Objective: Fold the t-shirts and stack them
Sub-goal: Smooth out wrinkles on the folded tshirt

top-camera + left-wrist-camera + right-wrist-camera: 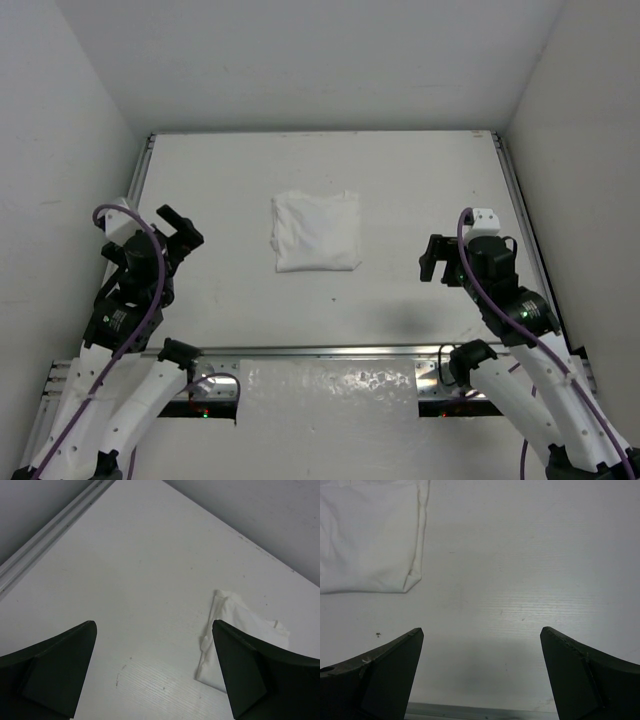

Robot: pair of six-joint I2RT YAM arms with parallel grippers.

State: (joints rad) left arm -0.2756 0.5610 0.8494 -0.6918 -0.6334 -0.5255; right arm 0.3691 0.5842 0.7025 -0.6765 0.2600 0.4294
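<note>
The white t-shirt (316, 231) lies folded into a small square near the middle of the table. It also shows at the right of the left wrist view as the t-shirt (240, 625) and at the upper left of the right wrist view as the t-shirt (367, 535). My left gripper (178, 228) hovers to the shirt's left, open and empty, and shows again as the left gripper (154, 630) over bare tabletop. My right gripper (438, 258) hangs to the shirt's right, open and empty, seen from the wrist as the right gripper (481, 636).
The white tabletop (400, 190) is bordered by metal rails on the left (140, 175), right (518, 200) and near edge (320, 350). White walls close in on three sides.
</note>
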